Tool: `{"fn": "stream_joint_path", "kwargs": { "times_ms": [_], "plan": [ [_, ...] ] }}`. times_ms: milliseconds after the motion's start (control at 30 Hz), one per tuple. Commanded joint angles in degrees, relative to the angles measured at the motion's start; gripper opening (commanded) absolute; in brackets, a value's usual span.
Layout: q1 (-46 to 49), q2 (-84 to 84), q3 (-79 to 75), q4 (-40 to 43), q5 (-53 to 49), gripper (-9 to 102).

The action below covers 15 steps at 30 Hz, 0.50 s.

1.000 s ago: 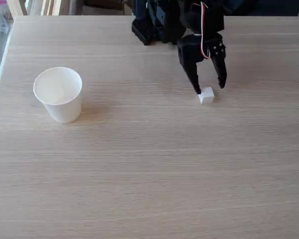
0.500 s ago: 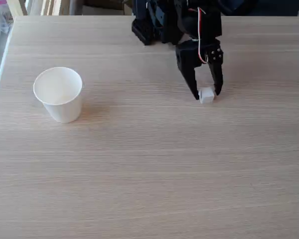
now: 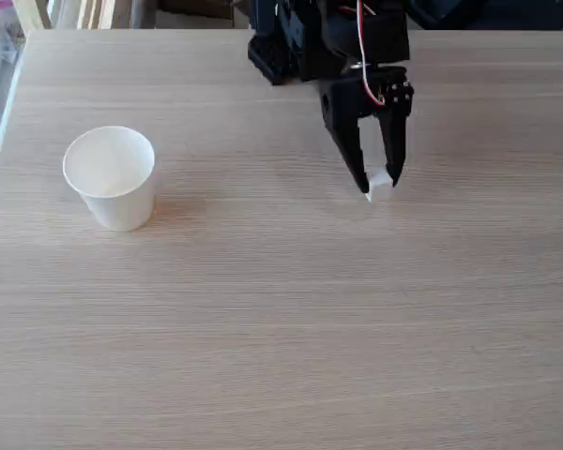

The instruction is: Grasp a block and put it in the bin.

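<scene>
The block [image 3: 379, 184], a tiny white cube, sits between the tips of my black gripper [image 3: 379, 185] right of the table's centre in the fixed view. The two fingers have closed in on the cube's sides, with one finger [image 3: 356, 159] on its left and the other on its right. I cannot tell whether the cube still rests on the table or is just off it. The bin [image 3: 111, 176], a white paper cup, stands upright far to the left, apart from the arm.
The arm's black base [image 3: 291, 42] stands at the table's far edge. The light wooden table [image 3: 281, 319] stretches wide in front and between the cup and the gripper. The table's left edge runs beside the cup.
The gripper has closed around the cube and its fingers have narrowed from wide open to pressing on it. Gripper and cube have shifted slightly left.
</scene>
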Motion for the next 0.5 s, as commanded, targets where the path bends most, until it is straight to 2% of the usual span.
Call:
{"fn": "stream_joint_path", "kwargs": {
  "times_ms": [0, 200, 467],
  "plan": [
    [5.36, 6.94, 1.05, -4.92, -5.71, 0],
    [17.84, 11.87, 2.11, -9.32, -7.91, 0],
    [37.79, 13.80, -0.70, -7.29, -10.46, 0]
  ]
}}
